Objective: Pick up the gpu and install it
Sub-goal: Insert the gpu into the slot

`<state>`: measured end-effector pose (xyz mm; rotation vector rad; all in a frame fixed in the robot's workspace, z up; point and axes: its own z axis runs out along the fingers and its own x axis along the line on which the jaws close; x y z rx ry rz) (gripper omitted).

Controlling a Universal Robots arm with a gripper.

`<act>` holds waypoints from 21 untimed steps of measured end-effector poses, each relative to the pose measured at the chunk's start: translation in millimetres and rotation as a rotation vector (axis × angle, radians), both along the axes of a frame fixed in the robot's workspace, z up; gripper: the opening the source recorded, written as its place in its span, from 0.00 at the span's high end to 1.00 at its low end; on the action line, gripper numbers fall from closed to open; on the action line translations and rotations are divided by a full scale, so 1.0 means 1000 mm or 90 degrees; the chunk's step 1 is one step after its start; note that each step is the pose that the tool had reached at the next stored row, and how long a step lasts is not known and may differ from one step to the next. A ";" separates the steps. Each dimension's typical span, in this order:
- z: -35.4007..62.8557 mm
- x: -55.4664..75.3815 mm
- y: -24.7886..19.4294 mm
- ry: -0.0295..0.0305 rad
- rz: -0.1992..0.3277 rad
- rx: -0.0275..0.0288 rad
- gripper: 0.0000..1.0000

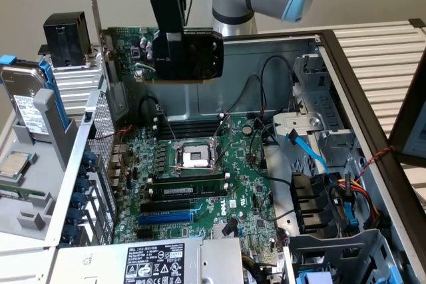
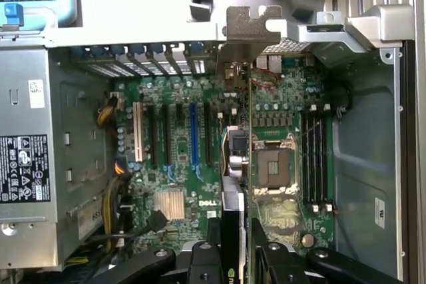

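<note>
While the tool (image 1: 166, 34) is clamped on the gpu (image 1: 196, 58), I have the card hanging upright and clear of the motherboard (image 1: 200, 191), at about eleven o'clock from the CPU socket (image 1: 198, 157) in the exterior view. To carry it well I'd keep it vertical, silver bracket (image 1: 93, 8) toward the case's rear openings, and its edge parallel with the blue slot (image 1: 166, 217). That edge looks level, though I can't be sure.
</note>
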<state>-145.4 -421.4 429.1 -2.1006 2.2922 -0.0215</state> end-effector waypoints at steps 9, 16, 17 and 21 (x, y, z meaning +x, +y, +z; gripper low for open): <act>-0.0157 -0.003 -0.0095 -0.0020 0.003 0.0002 0.73; -0.0284 -0.002 -0.0244 -0.0021 0.004 0.0004 0.73; -0.0301 -0.002 -0.0264 -0.0020 0.004 0.0002 0.73; -0.0376 -0.002 -0.0316 -0.0020 0.005 0.0002 0.73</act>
